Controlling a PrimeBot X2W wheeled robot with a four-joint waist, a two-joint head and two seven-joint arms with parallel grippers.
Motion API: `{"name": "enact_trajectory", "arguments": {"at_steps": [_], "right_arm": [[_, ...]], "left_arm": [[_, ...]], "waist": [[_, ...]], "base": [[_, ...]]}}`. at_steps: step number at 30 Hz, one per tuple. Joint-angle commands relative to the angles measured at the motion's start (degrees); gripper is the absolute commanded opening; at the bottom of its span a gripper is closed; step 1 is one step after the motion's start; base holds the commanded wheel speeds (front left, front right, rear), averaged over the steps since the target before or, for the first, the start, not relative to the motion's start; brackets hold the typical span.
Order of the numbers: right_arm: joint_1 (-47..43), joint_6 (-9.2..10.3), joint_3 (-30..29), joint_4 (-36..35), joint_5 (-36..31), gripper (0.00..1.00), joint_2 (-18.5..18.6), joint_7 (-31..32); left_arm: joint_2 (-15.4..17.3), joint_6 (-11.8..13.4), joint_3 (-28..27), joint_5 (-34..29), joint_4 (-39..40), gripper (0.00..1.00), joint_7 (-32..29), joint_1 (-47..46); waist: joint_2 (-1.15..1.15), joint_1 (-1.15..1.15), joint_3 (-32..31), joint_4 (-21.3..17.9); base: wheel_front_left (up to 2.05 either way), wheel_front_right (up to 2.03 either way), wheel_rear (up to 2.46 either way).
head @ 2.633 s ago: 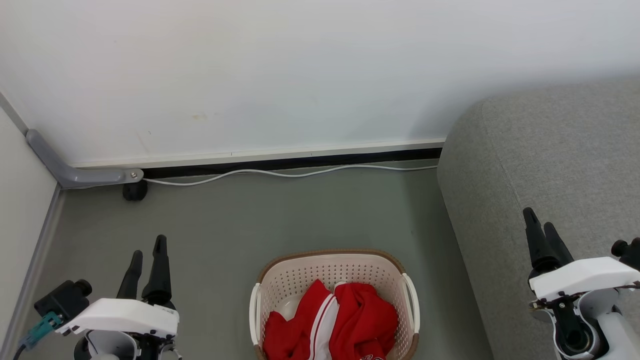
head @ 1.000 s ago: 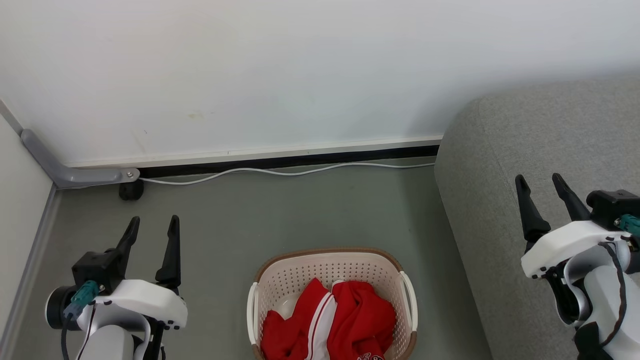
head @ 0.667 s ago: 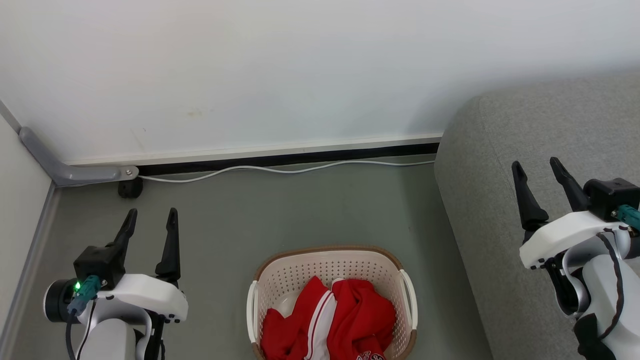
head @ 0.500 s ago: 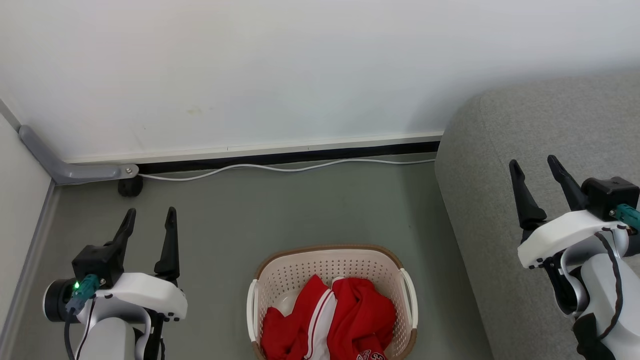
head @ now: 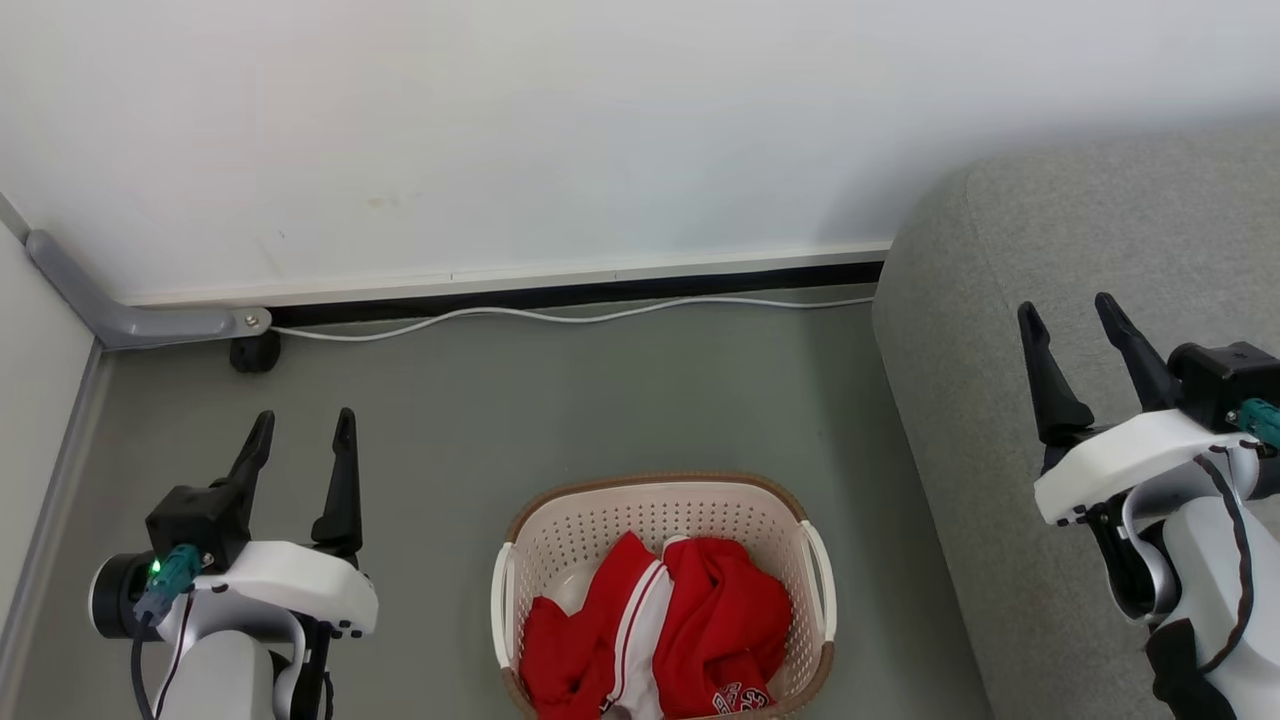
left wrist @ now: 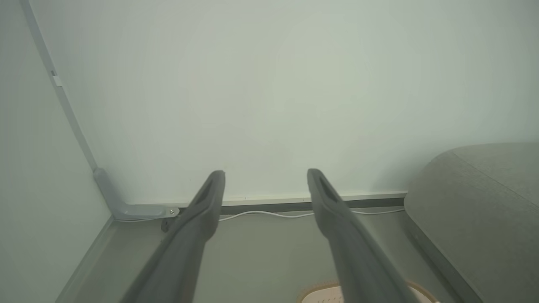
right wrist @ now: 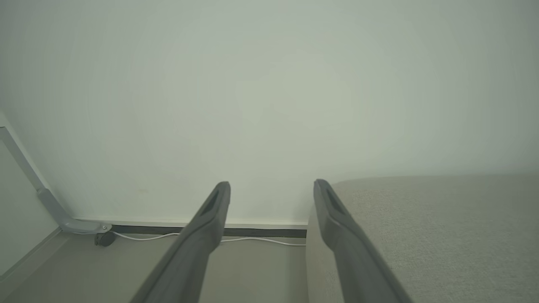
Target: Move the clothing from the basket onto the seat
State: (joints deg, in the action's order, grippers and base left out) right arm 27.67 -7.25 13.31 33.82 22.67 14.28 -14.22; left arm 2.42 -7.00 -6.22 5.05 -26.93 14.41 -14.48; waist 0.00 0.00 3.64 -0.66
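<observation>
Crumpled red, white-striped clothing point(head: 720, 620) fills the basket point(head: 650, 520); left claw point(head: 305, 416), right claw point(head: 1064, 305) spread empty.

The grey floor point(head: 560, 420) carries the basket point(head: 650, 520), the seat point(head: 960, 420) and a white cable point(head: 590, 320).

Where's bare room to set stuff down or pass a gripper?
Free: the seat top, bare where visible; the floor between the basket and the white cable. Tight: the basket, heaped with the clothing, and the strip between basket and seat.
</observation>
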Motion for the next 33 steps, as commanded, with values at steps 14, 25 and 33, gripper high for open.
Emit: {"name": "enact_trajectory", "arguments": {"at_steps": [14,25,33], "right_arm": [[5.1,-0.24,1.3,-10.1,0.3,1.0,1.8,-0.8],[9.0,-0.24,2.2,-16.2,1.0,1.0,3.0,-0.8],[12.2,-0.24,2.8,-19.6,1.1,1.0,3.9,-0.8]], "left_arm": [[0.5,2.6,3.5,3.8,0.5,1.0,0.6,-6.4],[0.5,6.7,12.2,10.9,0.0,1.0,0.6,-11.6],[0.5,7.9,23.0,15.8,-2.6,1.0,0.6,-15.7]], "waist": [[0.0,0.0,13.7,-0.7],[0.0,0.0,25.9,0.0],[0.0,0.0,33.5,-0.3]], "base": [[0.0,0.0,0.0],[0.0,0.0,0.0],[0.0,0.0,0.0]]}}
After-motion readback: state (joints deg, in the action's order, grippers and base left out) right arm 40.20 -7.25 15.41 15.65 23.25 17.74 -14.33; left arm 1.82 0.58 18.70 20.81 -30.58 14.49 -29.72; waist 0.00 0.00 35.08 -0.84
